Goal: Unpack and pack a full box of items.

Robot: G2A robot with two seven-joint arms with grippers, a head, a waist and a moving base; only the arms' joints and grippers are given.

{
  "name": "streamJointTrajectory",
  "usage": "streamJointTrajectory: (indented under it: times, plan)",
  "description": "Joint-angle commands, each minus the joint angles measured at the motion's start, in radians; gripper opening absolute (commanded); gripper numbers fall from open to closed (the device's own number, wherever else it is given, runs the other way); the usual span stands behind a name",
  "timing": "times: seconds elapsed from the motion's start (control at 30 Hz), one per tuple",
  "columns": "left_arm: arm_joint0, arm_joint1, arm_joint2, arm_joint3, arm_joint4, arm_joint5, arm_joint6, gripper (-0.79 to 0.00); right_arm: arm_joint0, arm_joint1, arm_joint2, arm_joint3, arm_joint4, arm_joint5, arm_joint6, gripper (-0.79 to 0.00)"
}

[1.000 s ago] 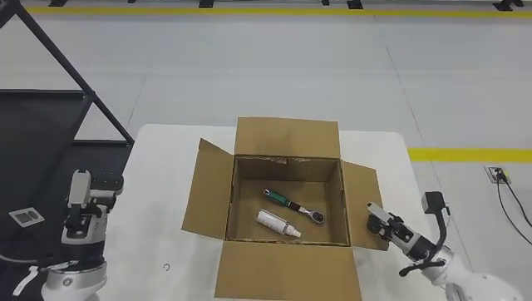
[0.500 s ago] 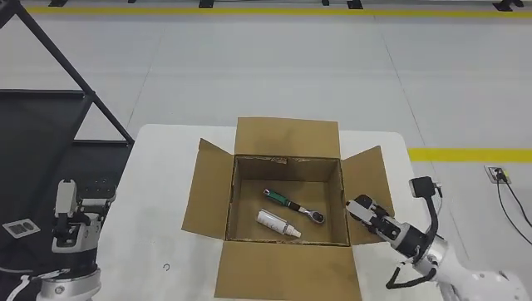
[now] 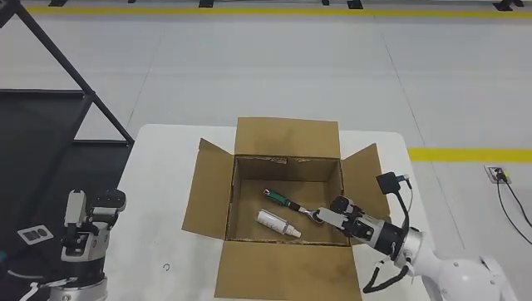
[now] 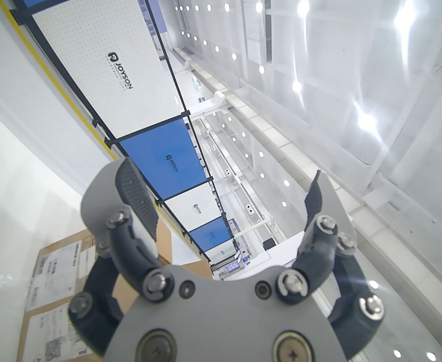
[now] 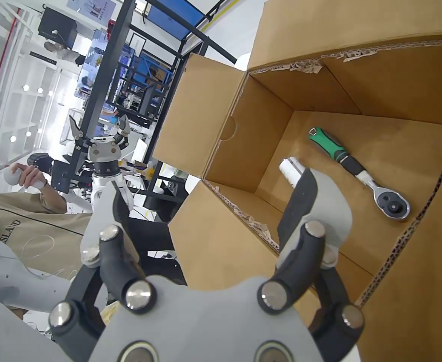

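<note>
Right claw [image 5: 211,186] spread wide, empty, over the box's [image 5: 213,107] side wall; ratchet [image 5: 356,169] and white bottle [image 5: 289,167] lie just beyond its fingertips; left claw [image 4: 223,175] likewise wide open, holding nothing.

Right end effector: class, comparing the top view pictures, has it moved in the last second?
Yes. The right end effector moved from beside the brown cardboard box inward over its right wall, towards the green-handled metal ratchet wrench.
</note>
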Motion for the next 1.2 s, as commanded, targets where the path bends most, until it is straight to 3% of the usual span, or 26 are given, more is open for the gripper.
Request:
streamJointTrajectory:
  times: [0.0, 0.13, 0.23, 0.43, 0.6, 0.83, 1.17]
  plan:
    - [0.0, 0.0, 0.0, 0.0, 0.0, 0.0, 0.0, 0.0, 0.0, 0.0, 0.0, 0.0, 0.0, 0.0, 0.0, 0.0]
    - [-0.001, 0.0, 0.001, -0.001, 0.0, 0.002, -0.001, 0.0, 0.011, 0.001, -0.032, -0.02, -0.05, -0.009, 0.006, 0.0]
    - [-0.006, 0.001, 0.007, -0.009, 0.016, 0.023, -0.014, 0.0, 0.084, 0.003, -0.102, -0.041, -0.156, -0.044, 0.053, 0.0]
    - [0.021, -0.001, -0.001, -0.012, 0.02, 0.022, -0.013, 0.0, 0.328, -0.005, -0.311, 0.036, -0.444, 0.039, 0.211, 0.0]
    - [0.064, -0.004, -0.025, -0.014, -0.007, -0.004, 0.002, 0.0, 0.547, -0.037, -0.526, 0.221, -0.63, 0.101, 0.325, 0.0]
    - [0.097, -0.007, -0.033, -0.029, -0.022, -0.027, 0.004, 0.0, 0.692, -0.083, -0.636, 0.504, -0.581, 0.132, 0.298, 0.0]
    - [0.098, -0.008, -0.024, -0.033, -0.005, -0.023, -0.003, 0.0, 0.694, -0.085, -0.636, 0.516, -0.57, 0.135, 0.298, 0.0]
